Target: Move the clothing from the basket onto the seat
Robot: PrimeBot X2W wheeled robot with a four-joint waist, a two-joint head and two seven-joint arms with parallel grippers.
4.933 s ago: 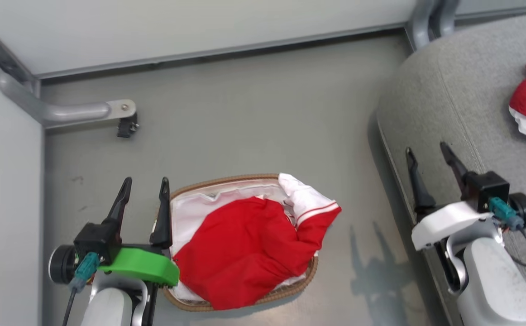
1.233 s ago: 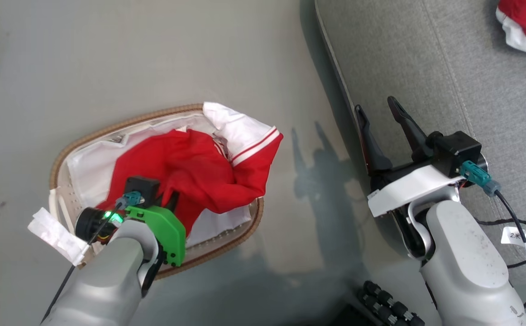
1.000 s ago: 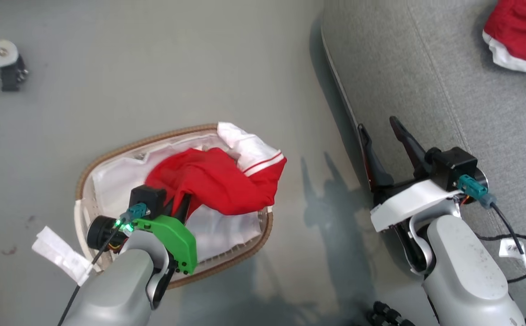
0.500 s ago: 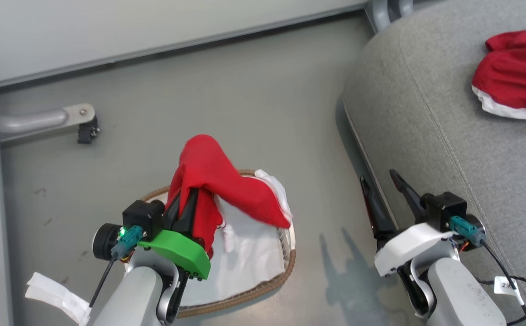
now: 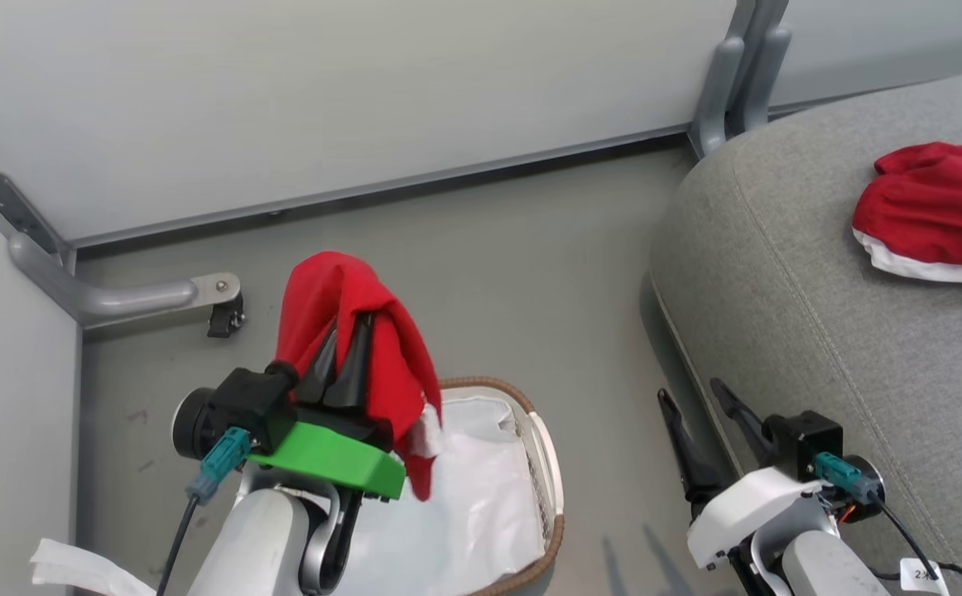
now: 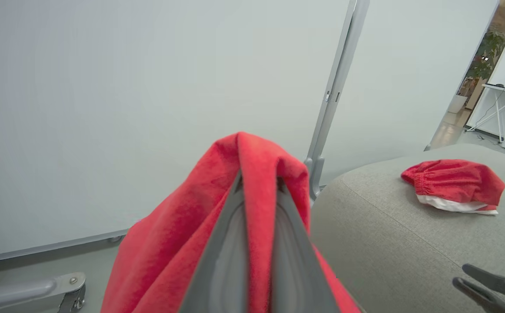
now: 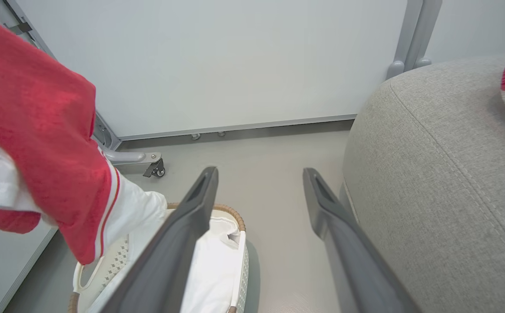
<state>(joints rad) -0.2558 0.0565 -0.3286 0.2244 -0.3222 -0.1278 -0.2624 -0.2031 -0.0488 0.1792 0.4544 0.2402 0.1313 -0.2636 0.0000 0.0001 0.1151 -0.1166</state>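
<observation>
My left gripper [image 5: 350, 331] is shut on a red garment [image 5: 340, 290] of the clothing, raised above the basket [image 5: 554, 484]. The cloth drapes over both fingers and hangs down with a white cuff. In the left wrist view the same red garment [image 6: 217, 208] wraps the shut left gripper [image 6: 259, 178]. The basket's white lining [image 5: 464, 513] lies bare below. A second red garment [image 5: 936, 207] with a white hem rests on the grey seat [image 5: 820, 314] at the right. My right gripper [image 5: 690, 393] stands open and empty beside the seat's edge, between seat and basket.
Pale wall panels close the back and the left side. A grey metal foot with a caster [image 5: 158, 298] sticks out over the floor left of the raised garment. A grey upright post [image 5: 729, 74] stands by the seat's far corner. Bare grey floor [image 5: 531, 273] lies between basket and wall.
My left gripper has risen with the red garment, pulling it up out of the basket and baring the lining. The head camera has tilted up. The right gripper stays open.
</observation>
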